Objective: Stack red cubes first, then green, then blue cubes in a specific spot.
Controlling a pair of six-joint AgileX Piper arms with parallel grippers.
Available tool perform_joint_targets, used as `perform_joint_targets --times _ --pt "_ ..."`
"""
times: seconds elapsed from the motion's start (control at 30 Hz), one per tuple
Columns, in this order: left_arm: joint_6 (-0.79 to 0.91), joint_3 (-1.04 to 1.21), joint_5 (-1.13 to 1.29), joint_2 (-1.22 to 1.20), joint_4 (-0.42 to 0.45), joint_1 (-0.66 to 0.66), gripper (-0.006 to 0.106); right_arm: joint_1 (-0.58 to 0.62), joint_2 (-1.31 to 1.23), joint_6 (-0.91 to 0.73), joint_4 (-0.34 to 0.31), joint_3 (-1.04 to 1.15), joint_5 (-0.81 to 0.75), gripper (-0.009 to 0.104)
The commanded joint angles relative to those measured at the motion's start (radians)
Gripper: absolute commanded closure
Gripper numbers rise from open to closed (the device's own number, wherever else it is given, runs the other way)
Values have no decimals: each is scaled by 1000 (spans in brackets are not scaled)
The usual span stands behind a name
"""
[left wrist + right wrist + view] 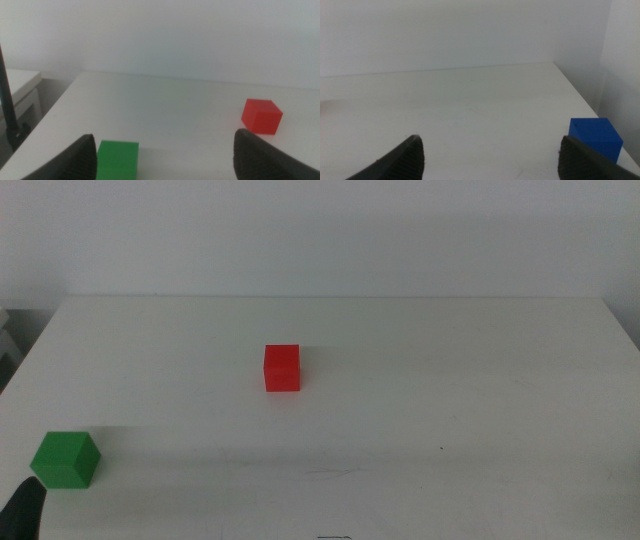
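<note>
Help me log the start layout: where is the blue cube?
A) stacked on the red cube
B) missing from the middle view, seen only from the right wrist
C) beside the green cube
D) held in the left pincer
B: the blue cube shows only in the right wrist view; the middle view has just the red cube and green cube.

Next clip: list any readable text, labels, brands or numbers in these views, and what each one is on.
None: no readable text in any view.
red cube: plain faces, no label.
green cube: plain faces.
blue cube: plain, seen only in the right wrist view.
white table: a few faint marks, no characters.
left gripper and right gripper: dark fingers, no markings.
</note>
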Motion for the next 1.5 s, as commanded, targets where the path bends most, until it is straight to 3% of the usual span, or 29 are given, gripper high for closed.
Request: perform_joint_targets --times 0.0,0.17,0.5,0.73,1.2,1.33,1.47 --pt "-11 -51 -65 41 -6 2 7 -3 -15 -10 -8 -23 -76 1" --pt "-7 -267 108 260 -4 -23 7 -3 -15 -10 -8 -23 -76 1" --pt "27 -831 735 743 -6 -63 7 -3 -15 -10 -8 -23 -76 1" --pt "30 -947 723 912 38 -63 7 -3 -15 -10 -8 -23 -76 1" --pt "-20 -959 628 1056 20 -63 7 -3 -15 -10 -8 -23 -76 1" --pt "-22 -1065 722 1169 -23 -76 7 -3 -15 -10 -8 -23 -76 1" --pt "-81 -1207 798 1323 1 -164 7 -3 -15 -10 -8 -23 -76 1"
